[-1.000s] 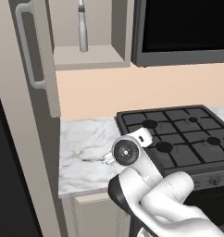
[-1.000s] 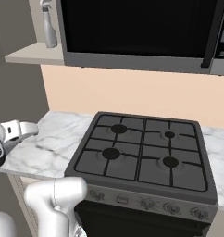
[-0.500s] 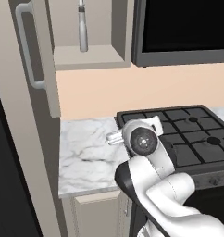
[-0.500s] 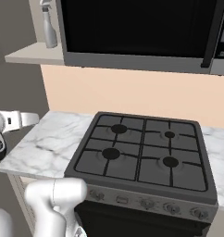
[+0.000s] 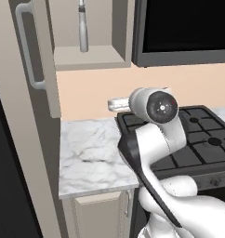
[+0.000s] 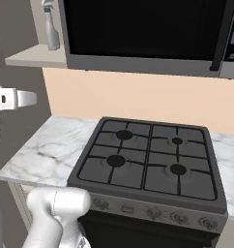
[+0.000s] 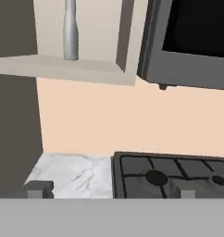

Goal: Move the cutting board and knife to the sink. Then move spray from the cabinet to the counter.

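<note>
On the cabinet (image 5: 112, 28) shelf, spray (image 5: 83, 28) apparently upright; hand (image 7: 109, 190) open.

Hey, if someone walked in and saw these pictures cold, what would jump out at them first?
Probably the white arm rising in front of the black gas stovetop, with its gripper open and pointing toward the wall. Next, the cabinet up left stands open, and the slim grey spray stands upright on its shelf, beside the black-fronted microwave. Below lies the white marble counter, left of the stove.
</note>
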